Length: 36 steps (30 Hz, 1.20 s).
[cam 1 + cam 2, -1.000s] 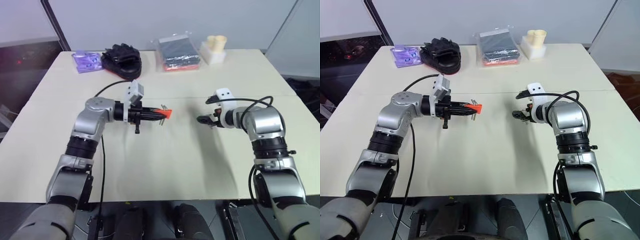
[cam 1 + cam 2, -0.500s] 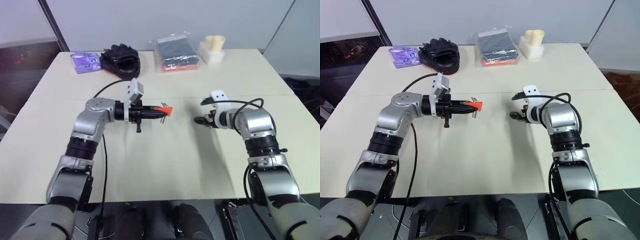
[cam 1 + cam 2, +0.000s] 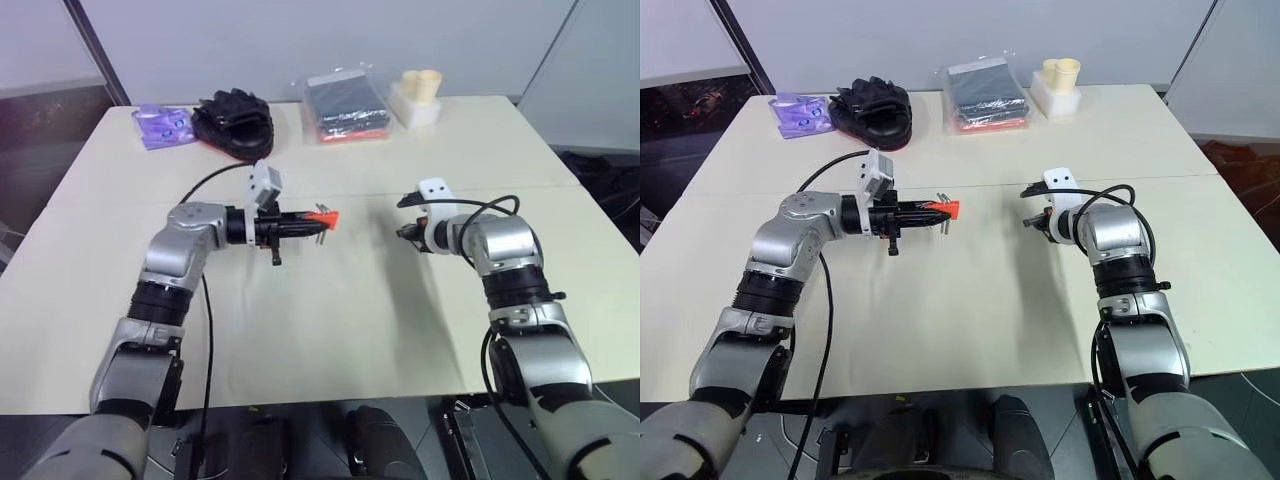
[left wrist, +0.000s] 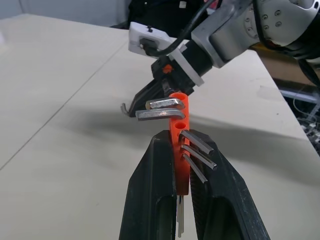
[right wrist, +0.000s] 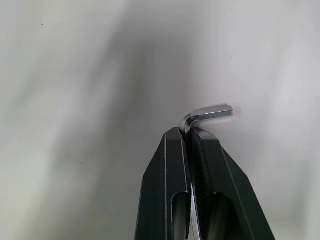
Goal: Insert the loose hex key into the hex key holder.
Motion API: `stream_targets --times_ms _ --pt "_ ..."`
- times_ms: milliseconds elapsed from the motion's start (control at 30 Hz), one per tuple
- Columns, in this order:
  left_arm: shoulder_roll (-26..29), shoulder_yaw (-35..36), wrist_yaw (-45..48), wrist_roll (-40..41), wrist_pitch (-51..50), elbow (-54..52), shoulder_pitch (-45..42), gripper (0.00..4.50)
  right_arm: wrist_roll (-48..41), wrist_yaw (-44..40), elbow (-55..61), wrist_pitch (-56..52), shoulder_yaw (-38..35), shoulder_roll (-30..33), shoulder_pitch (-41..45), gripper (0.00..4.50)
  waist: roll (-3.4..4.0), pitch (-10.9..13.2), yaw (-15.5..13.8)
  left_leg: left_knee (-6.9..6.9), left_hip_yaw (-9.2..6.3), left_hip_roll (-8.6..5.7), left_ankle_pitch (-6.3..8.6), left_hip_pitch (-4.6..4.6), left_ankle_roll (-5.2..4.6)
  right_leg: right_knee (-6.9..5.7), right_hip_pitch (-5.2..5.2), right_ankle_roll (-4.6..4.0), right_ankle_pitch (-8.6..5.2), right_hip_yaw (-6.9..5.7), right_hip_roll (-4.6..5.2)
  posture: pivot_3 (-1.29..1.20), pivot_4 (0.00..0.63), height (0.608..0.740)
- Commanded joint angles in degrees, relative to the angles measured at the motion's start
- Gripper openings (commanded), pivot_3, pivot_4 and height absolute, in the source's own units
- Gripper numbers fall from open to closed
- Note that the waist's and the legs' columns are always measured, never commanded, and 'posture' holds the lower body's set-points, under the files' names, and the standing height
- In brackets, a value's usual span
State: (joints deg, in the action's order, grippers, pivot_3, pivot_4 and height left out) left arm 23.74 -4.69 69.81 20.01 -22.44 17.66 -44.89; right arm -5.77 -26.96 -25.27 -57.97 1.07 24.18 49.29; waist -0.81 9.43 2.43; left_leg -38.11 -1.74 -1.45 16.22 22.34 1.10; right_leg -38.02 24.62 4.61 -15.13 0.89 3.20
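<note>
A pale cream desk [image 3: 330, 330] is filling the middle of the head views, with grey wall panels behind it and dark floor showing at the upper left and far right of the frame. Along the desk's far edge, in the upper part of the frame, are lying a purple packet [image 3: 160, 124], a black padded glove, a dark flat package in clear wrap [image 3: 345, 103] and a white block carrying cream cups [image 3: 419, 95].

Left of centre, the left gripper [image 3: 306, 225] is pointing toward the right of the frame, its black fingers clamping the red-orange hex key holder [image 3: 327, 217] above the desk. In the left wrist view the holder [image 4: 179, 130] is standing between the fingers, with silvery keys fanning out to both sides.

Right of centre, the right gripper [image 3: 404, 232] is angling down over the desk. In its wrist view the fingers are pinched tight on the loose hex key [image 5: 210, 114], whose short bent end is sticking out sideways past the fingertips. The key is sitting well apart from the holder, with bare desk between them.
</note>
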Motion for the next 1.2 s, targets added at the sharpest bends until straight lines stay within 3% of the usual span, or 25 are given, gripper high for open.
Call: stream_targets --times_ms 33,267,500,833,1200 --pt "0.26 1.96 -0.33 0.87 1.69 1.23 -2.97 0.0 0.12 0.42 2.82 5.34 -0.51 0.24 0.75 0.04 0.0 0.0 0.02 0.0 0.0 0.0 0.0 0.0 0.0 0.0 0.0 0.0 0.0 0.0 0.0 0.0 0.15 0.74" --pt "-0.56 2.58 1.44 1.05 3.38 10.22 -9.24 0.0 -9.1 4.05 11.38 13.25 -13.94 -1.83 9.16 0.04 0.03 0.03 -0.09 0.04 0.03 -0.01 0.0 0.13 0.0 -0.01 0.16 0.0 0.0 0.0 0.01 0.0 0.15 0.74" --pt "-2.66 4.19 3.53 0.58 6.85 25.92 -21.5 0.0 -17.13 8.9 21.09 15.83 -20.39 -7.31 12.21 0.04 0.0 0.03 -0.47 0.05 0.03 -0.07 0.0 0.14 0.0 0.02 0.13 0.02 0.01 -0.01 0.04 0.0 0.15 0.74" --pt "-6.43 5.09 6.42 -1.43 12.79 37.25 -30.29 0.0 -22.54 16.22 27.61 19.1 -19.51 -17.4 11.68 0.04 0.0 0.03 0.01 0.1 0.04 -0.06 0.03 0.17 -0.05 -0.02 0.21 0.03 0.01 -0.01 0.02 0.0 0.15 0.74" --pt "-8.05 6.98 5.74 -2.77 15.94 41.04 -32.7 0.0 -24.74 17.38 29.16 19.68 -16.82 -18.61 10.22 0.04 0.0 0.03 0.0 0.1 0.04 -0.06 0.04 0.17 -0.06 -0.02 0.21 0.03 0.01 -0.01 0.0 0.0 0.15 0.74"
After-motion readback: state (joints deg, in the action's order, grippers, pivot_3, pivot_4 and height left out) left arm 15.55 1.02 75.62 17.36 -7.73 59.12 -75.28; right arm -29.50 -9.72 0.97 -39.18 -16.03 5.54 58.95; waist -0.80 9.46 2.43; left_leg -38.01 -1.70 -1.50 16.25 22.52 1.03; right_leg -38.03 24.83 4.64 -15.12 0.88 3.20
